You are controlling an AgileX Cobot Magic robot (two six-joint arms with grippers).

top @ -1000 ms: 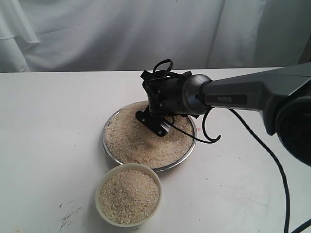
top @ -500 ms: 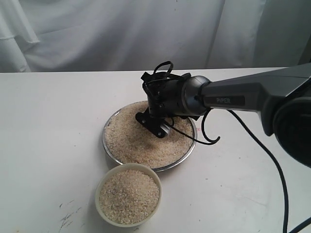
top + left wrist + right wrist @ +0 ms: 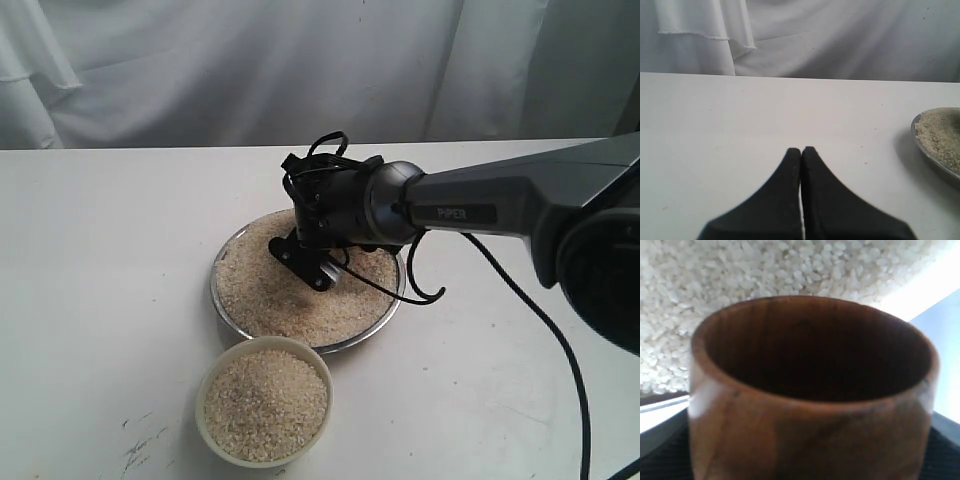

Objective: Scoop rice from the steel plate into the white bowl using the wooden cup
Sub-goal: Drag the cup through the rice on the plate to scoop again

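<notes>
Over the wide, shiny round steel plate (image 3: 214, 297) of pale uncooked rice (image 3: 268, 296), the right fingers (image 3: 660, 467) stand wide, gripping the small reddish-brown wooden cup (image 3: 810, 390) between them, while the left fingers (image 3: 789, 172), pressed together and empty, hover beside that plate.

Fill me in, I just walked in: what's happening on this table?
The right gripper holds the wooden cup, empty inside, over the rice in the steel plate. The white bowl, beside the plate and nearer the camera, is nearly full of rice. The left gripper is shut and empty, off to the plate's side.
</notes>
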